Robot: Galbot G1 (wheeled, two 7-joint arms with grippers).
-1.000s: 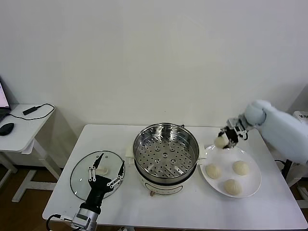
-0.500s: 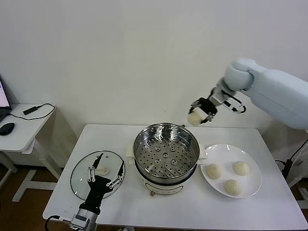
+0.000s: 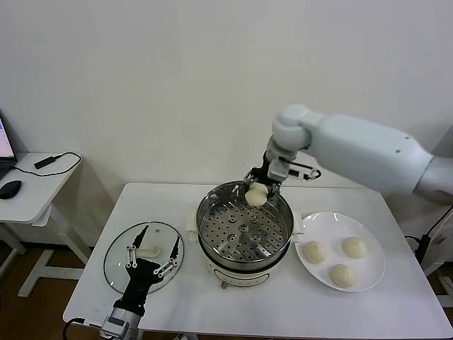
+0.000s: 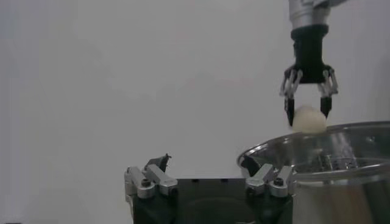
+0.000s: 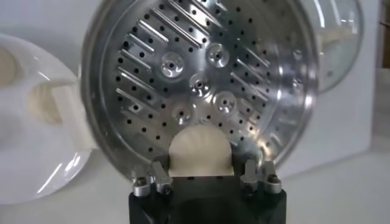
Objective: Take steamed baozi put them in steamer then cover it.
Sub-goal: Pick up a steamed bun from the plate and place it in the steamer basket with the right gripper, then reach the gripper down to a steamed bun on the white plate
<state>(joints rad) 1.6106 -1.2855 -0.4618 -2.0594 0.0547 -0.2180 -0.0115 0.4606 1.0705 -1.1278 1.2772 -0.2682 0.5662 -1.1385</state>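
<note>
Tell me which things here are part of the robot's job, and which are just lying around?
Part of the job: baozi held by right gripper; three baozi on plate; steamer; glass lid beneath left gripper.

Lying about: side desk, mouse, cable.

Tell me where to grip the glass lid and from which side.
Grip the white knob at the centre of the glass lid, coming straight down from above: the lid lies flat on the table, knob up, its thin rim offering no hold.
</note>
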